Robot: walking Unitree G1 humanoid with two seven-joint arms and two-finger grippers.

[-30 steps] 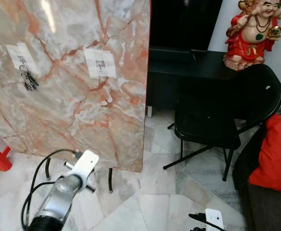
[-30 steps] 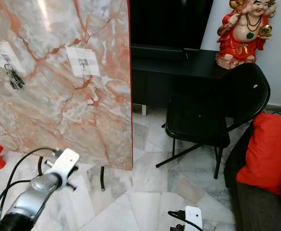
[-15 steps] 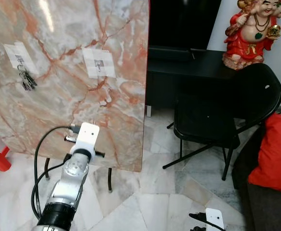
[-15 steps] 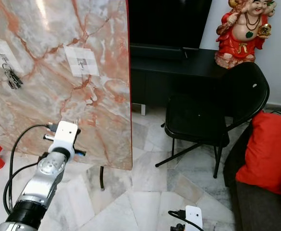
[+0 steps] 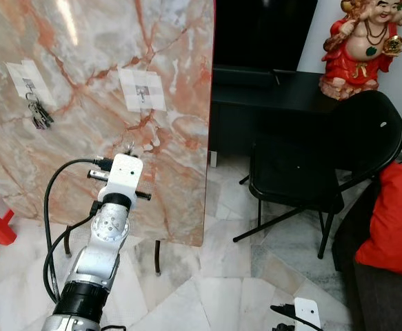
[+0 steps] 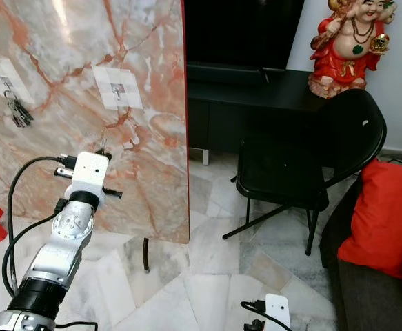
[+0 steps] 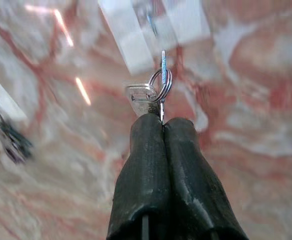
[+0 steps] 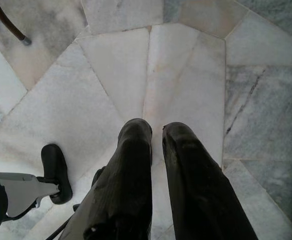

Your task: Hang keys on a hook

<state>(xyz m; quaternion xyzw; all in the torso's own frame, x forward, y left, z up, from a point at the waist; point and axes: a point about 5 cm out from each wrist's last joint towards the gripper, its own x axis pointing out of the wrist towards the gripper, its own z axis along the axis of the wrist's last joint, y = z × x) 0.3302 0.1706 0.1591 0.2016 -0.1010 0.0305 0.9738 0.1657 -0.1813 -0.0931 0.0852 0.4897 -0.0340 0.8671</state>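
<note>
Marble board (image 5: 83,103) (hook (image 5: 141,90) above) faces left fingers (image 7: 148,150) pinching keys (image 7: 153,92).

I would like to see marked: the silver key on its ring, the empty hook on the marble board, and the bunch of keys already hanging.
Silver key on ring (image 7: 144,95), left wrist view, on the key's head.
Empty hook (image 5: 141,90), left eye view, on the hook's middle.
Hanging bunch of dark keys (image 5: 39,115), left eye view, on the bunch's middle.

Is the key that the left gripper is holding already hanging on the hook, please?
No. The left gripper is shut on the key, holding its ring below the hook on the marble board.
</note>
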